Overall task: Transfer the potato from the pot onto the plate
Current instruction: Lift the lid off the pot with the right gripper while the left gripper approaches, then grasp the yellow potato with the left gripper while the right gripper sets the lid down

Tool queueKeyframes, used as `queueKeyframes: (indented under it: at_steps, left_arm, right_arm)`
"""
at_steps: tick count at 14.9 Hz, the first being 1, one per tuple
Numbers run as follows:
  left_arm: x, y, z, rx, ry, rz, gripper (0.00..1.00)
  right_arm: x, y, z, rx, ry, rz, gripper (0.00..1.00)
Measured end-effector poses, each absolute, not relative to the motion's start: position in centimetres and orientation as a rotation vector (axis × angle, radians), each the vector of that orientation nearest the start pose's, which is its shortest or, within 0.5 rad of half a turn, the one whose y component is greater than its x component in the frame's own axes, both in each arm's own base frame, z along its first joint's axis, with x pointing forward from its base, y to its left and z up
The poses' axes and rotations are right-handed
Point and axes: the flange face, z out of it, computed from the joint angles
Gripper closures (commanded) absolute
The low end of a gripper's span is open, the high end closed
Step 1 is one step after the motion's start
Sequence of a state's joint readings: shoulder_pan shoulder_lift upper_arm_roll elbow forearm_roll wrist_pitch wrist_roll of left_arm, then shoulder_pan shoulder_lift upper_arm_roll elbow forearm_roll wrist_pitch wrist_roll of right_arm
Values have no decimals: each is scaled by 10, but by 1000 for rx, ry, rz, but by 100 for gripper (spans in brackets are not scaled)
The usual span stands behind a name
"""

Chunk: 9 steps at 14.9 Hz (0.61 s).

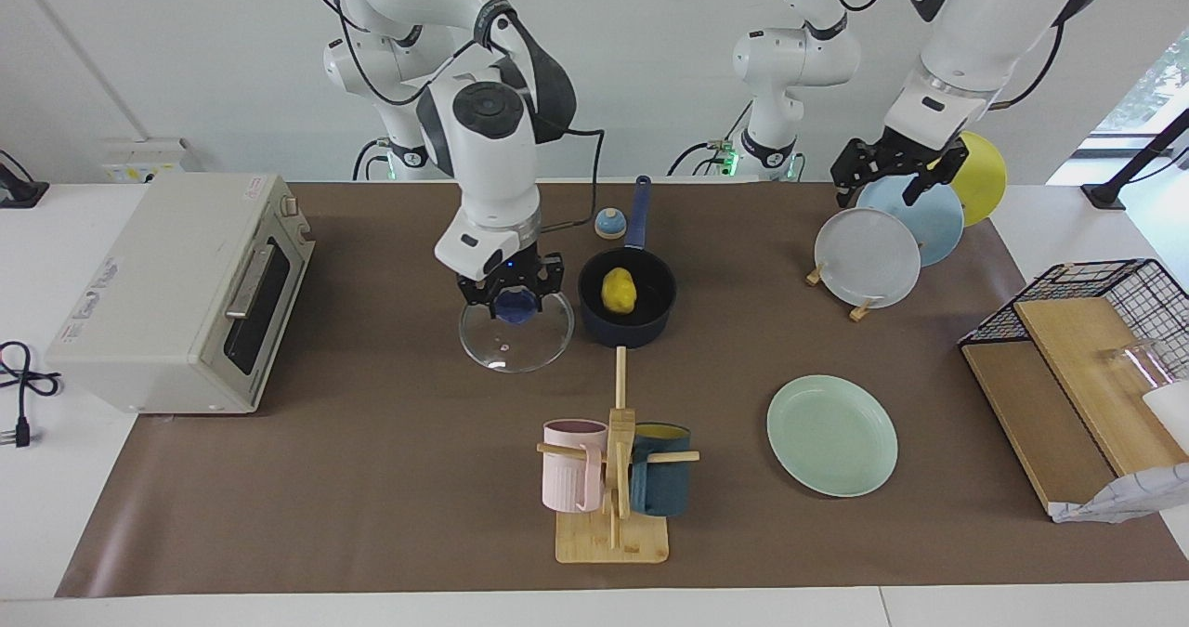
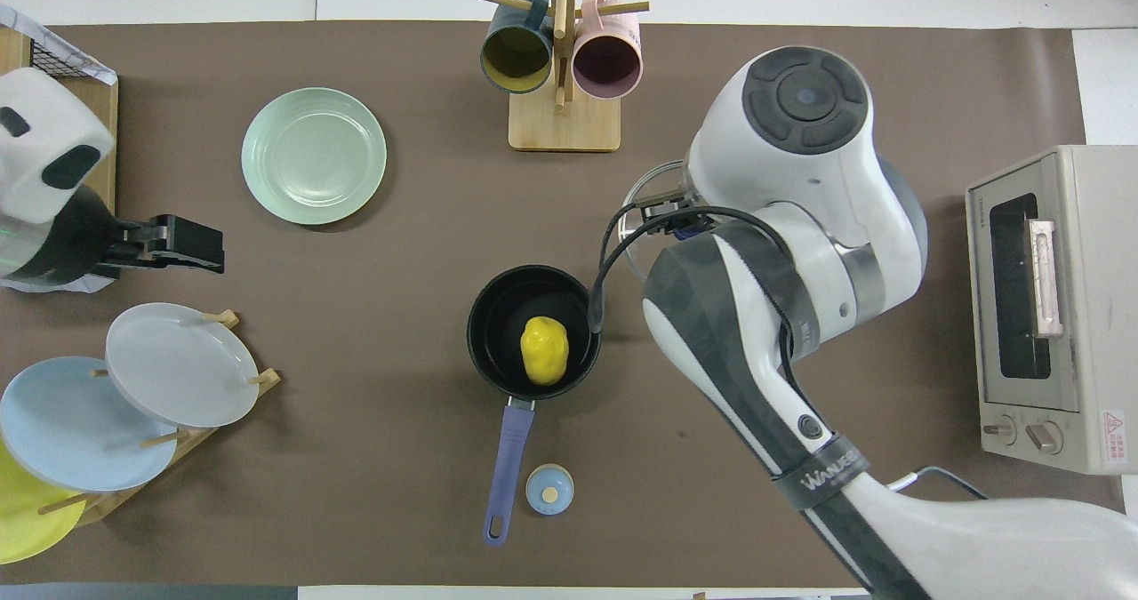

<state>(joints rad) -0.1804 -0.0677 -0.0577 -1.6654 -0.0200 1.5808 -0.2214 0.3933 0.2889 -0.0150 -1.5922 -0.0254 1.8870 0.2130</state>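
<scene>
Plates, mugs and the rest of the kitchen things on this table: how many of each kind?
Plates: 4 (mint-green plate, grey-white plate, light blue plate, yellow plate)
Mugs: 2 (pink mug, dark teal mug)
Pot: 1
Glass lid: 1
Potato: 1
Toaster oven: 1
Total: 10

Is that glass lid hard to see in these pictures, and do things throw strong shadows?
Facing view: the glass lid, held by the right gripper, is see-through, the brown mat showing through it, only its rim catching light. Overhead view: the arm covers nearly all of it. Shadows are soft in both; the plate and the pot cast only faint dark edges.
</scene>
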Motion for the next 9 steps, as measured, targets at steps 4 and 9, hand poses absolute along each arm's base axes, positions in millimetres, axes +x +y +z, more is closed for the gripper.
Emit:
queueKeyframes:
  at_steps: [4, 9]
  left_arm:
    - [494, -220, 584, -3168, -40, 7, 0]
    - [456, -329, 484, -3196, -140, -45, 0]
  right_arm:
    - [624, 142, 439, -3151, -372, 45, 59]
    - [604, 57, 384, -3130, -466, 75, 59]
